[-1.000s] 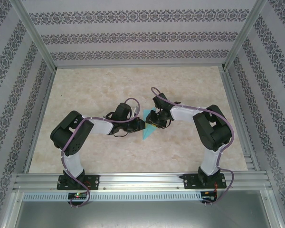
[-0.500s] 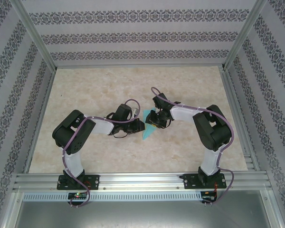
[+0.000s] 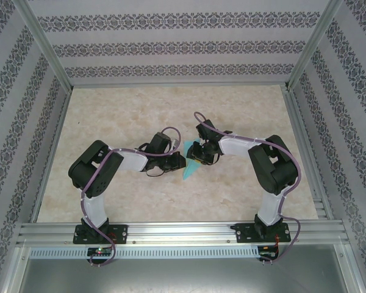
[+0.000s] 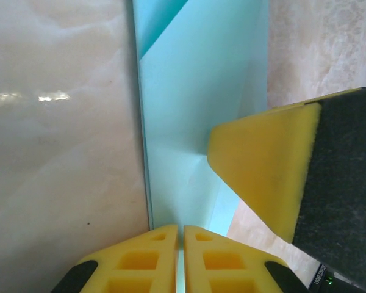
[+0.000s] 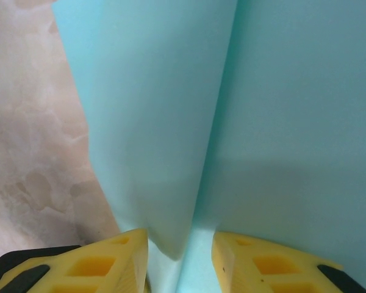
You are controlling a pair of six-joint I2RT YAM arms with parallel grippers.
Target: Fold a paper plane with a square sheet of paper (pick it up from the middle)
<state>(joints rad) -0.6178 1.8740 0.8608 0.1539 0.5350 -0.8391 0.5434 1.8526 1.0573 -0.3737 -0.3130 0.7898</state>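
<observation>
I find the left claw (image 4: pixel 180 238) pinched shut on the half-folded turquoise-blue paper plane (image 4: pixel 189 110), apparently anchoring it on the marbled beige counter (image 4: pixel 55 171) between both arms. The right claw (image 5: pixel 180 241) stands part open astride its raised flap, probably ready to crease it.

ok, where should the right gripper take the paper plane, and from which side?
Grip the centre fold of the paper plane, probably from above with the fingers astride it. That ridge looks raised, while the rest lies flat on the table with no edge to get under. The right gripper stands open astride the ridge; the left gripper is shut at one end.
</observation>
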